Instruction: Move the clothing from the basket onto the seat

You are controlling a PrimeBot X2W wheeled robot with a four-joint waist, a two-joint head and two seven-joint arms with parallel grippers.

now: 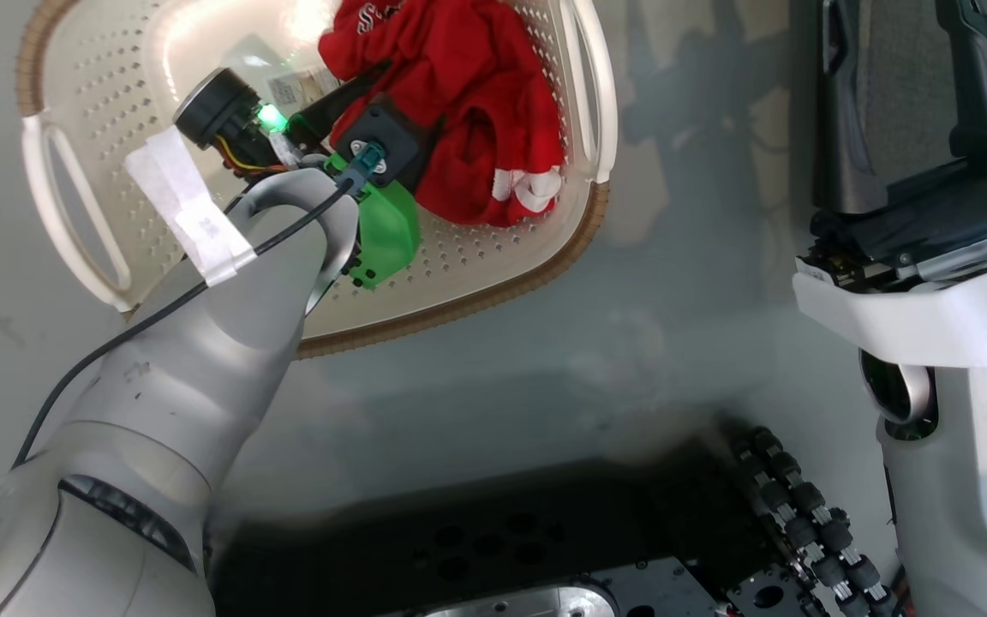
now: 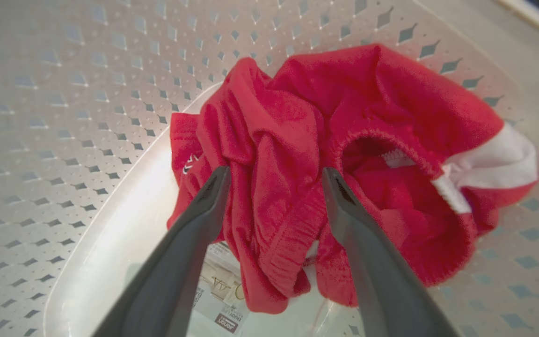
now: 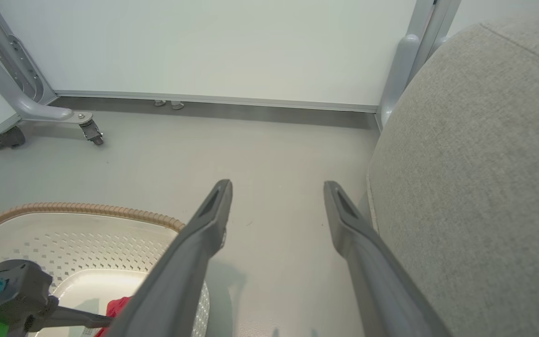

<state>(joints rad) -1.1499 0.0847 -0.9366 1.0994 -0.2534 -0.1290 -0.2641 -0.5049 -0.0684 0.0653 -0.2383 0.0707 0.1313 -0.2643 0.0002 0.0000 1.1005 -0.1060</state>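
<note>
The head view looks steeply down on the basket. The left wrist view sits close inside it, facing the clothing. The right wrist view looks low across the floor, with the seat on the right, and also catches the basket's rim.

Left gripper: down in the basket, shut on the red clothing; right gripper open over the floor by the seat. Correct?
Wrong on one point: the left gripper is open, not shut. The left wrist view shows its fingers spread either side of a fold of the clothing in the basket. The right gripper is open over the floor by the seat.
</note>
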